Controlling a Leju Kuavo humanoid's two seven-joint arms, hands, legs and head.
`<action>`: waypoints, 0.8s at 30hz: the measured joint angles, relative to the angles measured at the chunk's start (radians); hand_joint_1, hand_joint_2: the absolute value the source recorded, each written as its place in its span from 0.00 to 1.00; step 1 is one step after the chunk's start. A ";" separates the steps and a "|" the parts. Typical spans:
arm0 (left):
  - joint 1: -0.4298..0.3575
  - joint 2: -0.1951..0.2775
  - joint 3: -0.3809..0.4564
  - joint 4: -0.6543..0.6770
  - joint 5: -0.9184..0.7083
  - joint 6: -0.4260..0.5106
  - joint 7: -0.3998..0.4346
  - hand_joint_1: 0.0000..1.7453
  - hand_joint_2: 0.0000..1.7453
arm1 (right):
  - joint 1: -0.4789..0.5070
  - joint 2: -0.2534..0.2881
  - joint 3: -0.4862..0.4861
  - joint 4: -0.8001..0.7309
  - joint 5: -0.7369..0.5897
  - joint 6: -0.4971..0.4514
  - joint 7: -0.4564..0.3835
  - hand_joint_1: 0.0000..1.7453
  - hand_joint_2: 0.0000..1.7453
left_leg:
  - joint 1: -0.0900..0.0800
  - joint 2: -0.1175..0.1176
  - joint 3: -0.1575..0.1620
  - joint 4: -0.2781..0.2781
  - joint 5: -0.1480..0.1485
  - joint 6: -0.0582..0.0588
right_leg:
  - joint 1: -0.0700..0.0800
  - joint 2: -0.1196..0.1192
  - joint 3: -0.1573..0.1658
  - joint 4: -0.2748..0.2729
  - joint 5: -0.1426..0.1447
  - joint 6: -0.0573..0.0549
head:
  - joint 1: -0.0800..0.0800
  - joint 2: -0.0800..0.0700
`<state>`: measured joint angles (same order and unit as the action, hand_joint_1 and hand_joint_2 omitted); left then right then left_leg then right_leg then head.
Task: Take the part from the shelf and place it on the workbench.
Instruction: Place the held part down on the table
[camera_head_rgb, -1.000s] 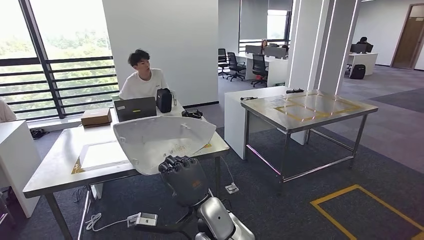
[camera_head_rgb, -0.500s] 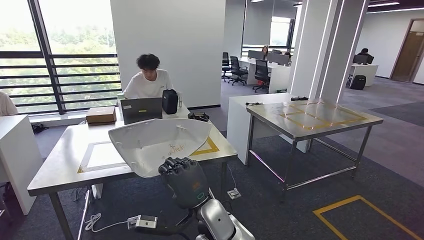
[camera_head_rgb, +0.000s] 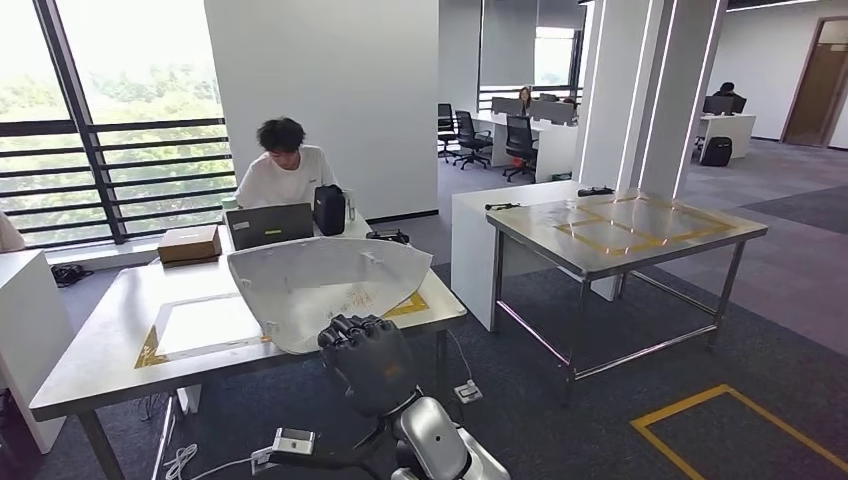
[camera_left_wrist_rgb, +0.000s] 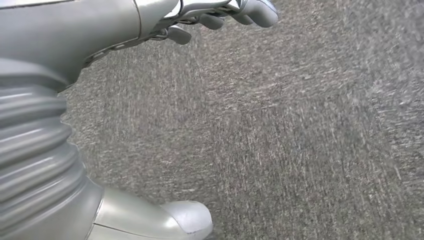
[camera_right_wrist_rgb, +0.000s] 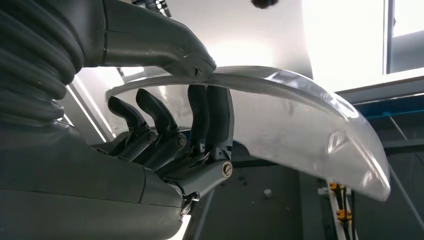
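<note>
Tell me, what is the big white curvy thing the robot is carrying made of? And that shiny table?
The white curved part looks like thin molded plastic: smooth, slightly glossy, with light glowing through it in the right wrist view. The right robot hand grips its edge. The workbench looks like brushed steel, since its top reflects light, but that is a guess.

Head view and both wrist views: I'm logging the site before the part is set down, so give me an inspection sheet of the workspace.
Surface: steel workbench with a yellow-taped white rectangle.
Job's things: large pale curved part held above the workbench's near edge.
Clutter: laptop, cardboard box, black bag.
Hands: right hand grips the part's edge; left hand hangs over carpet, holding nothing.
Cables: white cord and power strip on the floor.
Surroundings: seated person behind the laptop; second steel table; windows.
</note>
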<state>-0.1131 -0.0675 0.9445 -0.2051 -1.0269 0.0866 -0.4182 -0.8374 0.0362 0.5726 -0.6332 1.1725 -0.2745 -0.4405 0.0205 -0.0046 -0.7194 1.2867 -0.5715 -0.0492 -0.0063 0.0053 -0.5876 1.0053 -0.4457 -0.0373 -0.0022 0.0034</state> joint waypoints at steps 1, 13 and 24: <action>0.002 0.000 0.000 0.000 0.000 -0.001 0.001 0.00 1.00 | 0.002 0.000 0.000 0.001 0.000 -0.001 -0.003 0.91 1.00 | 0.000 0.000 -0.019 0.018 0.011 -0.001 | 0.000 0.001 0.006 0.001 -0.005 0.001 | -0.001 0.000; 0.003 0.000 0.001 0.000 0.008 -0.003 -0.005 0.00 1.00 | -0.004 0.000 0.000 0.007 -0.006 -0.011 -0.007 0.91 1.00 | -0.001 0.000 0.105 -0.265 0.139 0.056 | 0.002 0.000 -0.034 0.151 -0.116 0.058 | 0.006 0.000; 0.005 -0.003 0.002 0.001 0.009 -0.003 -0.005 0.00 1.00 | -0.002 -0.003 0.000 0.015 -0.006 -0.011 -0.006 0.91 1.00 | -0.005 -0.003 0.145 -0.267 0.098 0.030 | 0.014 -0.001 -0.032 0.009 0.017 0.025 | 0.007 0.000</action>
<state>-0.1076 -0.0703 0.9464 -0.2040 -1.0178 0.0839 -0.4231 -0.8393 0.0337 0.5726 -0.6177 1.1665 -0.2859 -0.4463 0.0157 -0.0074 -0.5747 1.0197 -0.4732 -0.0193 0.0078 0.0045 -0.6194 1.0139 -0.4284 -0.0120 0.0044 0.0034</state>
